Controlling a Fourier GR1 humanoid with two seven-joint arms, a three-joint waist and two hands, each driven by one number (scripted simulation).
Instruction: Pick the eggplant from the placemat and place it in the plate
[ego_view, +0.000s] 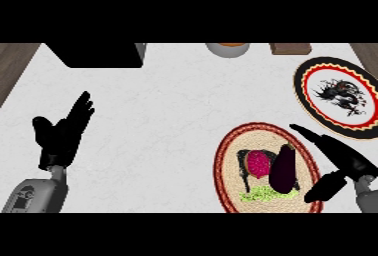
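A dark purple, elongated eggplant (283, 169) is lying on the round woven straw placemat with a red rim (229, 172), right of its middle, its length running up and down the view. It is sitting over the mat's printed centre, where a magenta patch (258, 163) and a bit of green (267, 194) are showing. The robot's black right hand (341, 161) is hovering just to the right of the eggplant, fingers stretched straight toward the top left and thumb spread low, holding nothing; I cannot tell whether it is touching the vegetable. The round white plate with a black-and-red rim and a dark dragon figure (341, 96) is sitting beyond the placemat, toward the upper right, with nothing on it. The black left hand (63, 132) is resting open at the left of the white marble-like counter (170, 110), fingers up. A black box (100, 54) is standing at the far edge.
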